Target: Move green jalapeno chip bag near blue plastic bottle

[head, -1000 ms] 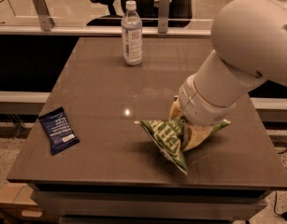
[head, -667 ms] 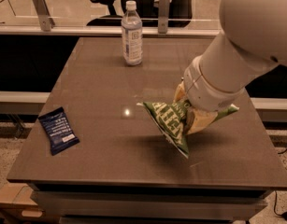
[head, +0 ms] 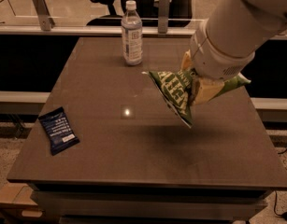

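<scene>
The green jalapeno chip bag hangs in the air above the right middle of the table, tilted, its shadow on the tabletop below it. My gripper is shut on the bag's right part, with the big white arm reaching in from the upper right. The blue plastic bottle stands upright near the table's far edge, left of and beyond the bag, with a gap between them.
A small dark-blue flat packet lies near the left edge of the brown table. A glass barrier with metal posts and an office chair stand behind the table.
The gripper has lifted the chip bag higher off the table and carried it toward the far side, closer to the bottle. The bottle and the packet have not moved.
</scene>
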Tool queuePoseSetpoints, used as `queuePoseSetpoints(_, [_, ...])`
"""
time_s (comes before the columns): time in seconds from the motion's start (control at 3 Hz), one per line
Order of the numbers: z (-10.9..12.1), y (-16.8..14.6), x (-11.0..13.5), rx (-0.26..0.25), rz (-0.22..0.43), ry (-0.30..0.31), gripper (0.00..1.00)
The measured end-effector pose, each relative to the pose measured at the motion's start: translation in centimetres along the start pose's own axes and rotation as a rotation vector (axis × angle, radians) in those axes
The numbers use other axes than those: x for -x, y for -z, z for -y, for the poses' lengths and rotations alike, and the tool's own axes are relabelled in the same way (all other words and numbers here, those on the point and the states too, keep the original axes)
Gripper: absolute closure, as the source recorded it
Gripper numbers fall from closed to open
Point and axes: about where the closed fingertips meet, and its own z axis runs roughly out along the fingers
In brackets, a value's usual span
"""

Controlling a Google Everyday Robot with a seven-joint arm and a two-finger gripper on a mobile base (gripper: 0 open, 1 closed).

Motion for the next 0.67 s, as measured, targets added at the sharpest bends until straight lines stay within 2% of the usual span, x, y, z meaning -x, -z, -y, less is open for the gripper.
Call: queuePoseSetpoints(0.67, [7.4,2.9,-2.4,-0.094,-0.026,-0.019,1.00])
